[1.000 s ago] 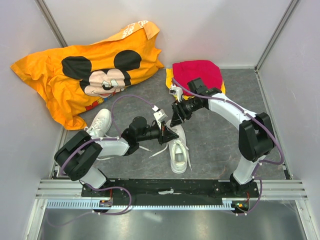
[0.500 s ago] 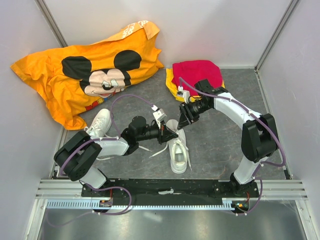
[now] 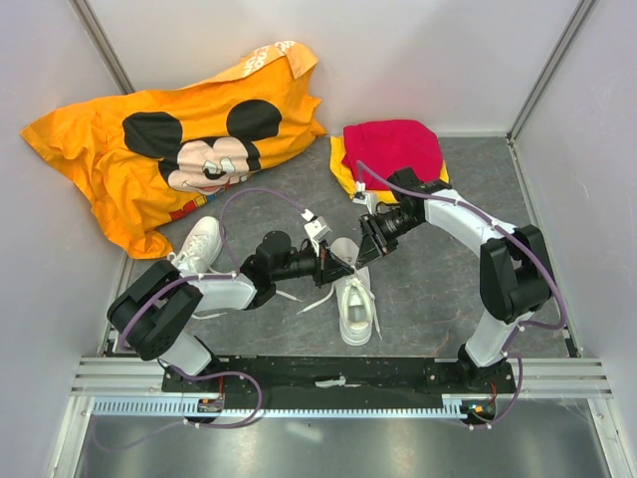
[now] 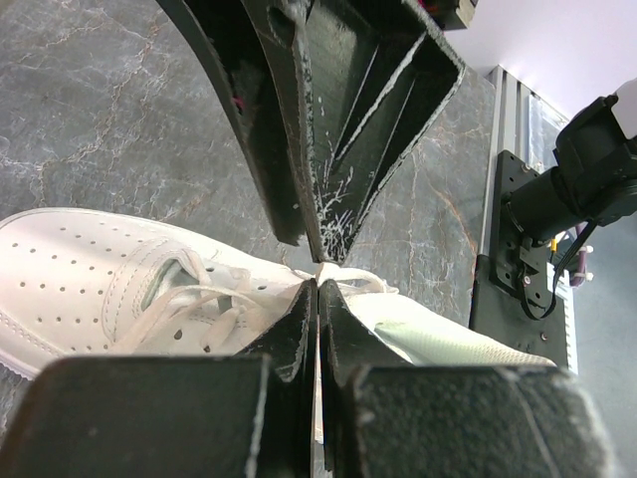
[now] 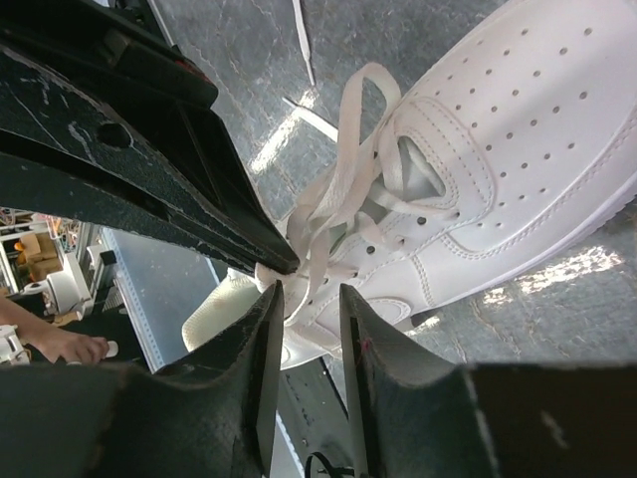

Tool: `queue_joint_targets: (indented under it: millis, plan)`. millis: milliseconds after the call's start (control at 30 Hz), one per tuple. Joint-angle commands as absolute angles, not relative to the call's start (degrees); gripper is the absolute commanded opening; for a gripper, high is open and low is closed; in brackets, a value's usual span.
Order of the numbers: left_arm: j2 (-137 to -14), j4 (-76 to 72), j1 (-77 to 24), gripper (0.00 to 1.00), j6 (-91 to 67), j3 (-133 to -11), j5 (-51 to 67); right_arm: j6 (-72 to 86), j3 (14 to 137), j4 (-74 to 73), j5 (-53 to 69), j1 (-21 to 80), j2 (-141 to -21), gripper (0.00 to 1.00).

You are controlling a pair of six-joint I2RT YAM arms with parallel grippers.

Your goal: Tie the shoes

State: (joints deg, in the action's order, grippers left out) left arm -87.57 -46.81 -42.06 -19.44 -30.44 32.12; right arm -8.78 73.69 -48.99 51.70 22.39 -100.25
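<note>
We see one white shoe (image 3: 354, 299) at lower centre of the grey worktop (image 3: 428, 289); its mate (image 3: 199, 244) lies well apart at the left. Over the centre shoe's laces (image 5: 333, 189) the left fingers (image 4: 294, 329) are pressed together on a strand. The right fingers (image 5: 261, 349) meet them tip to tip, a narrow gap between them with lace in it — we cannot tell whether they pinch it.

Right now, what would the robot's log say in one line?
step: tying | left tool: shut on lace | right tool: open, close beside it | middle shoe: under both tools | other shoe: apart, left side
</note>
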Motion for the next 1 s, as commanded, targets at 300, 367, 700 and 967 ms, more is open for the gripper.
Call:
queue_joint_targets:
  millis: [300, 367, 700, 967]
  plan:
    - [-87.19, -48.52, -41.75, 0.02, -16.96, -31.2, 33.66, -9.32, 71.1, -49.05, 53.62, 23.64, -99.84, 0.33]
    - [-87.1, -48.43, -41.75, 0.02, -16.79, -31.2, 34.1, -8.79, 71.28, -48.52, 53.53, 23.73, -100.19, 0.3]
    - [-84.91, -43.87, -41.75, 0.02, -12.31, -32.17, 37.0, -6.08, 72.87, -46.5, 52.65, 23.21, -96.17, 0.0]
    - [-84.64, -40.17, -41.84, 0.02, -10.2, -33.05, 37.7, -2.99, 69.52, -41.4, 51.94, 22.41, -90.79, 0.0]
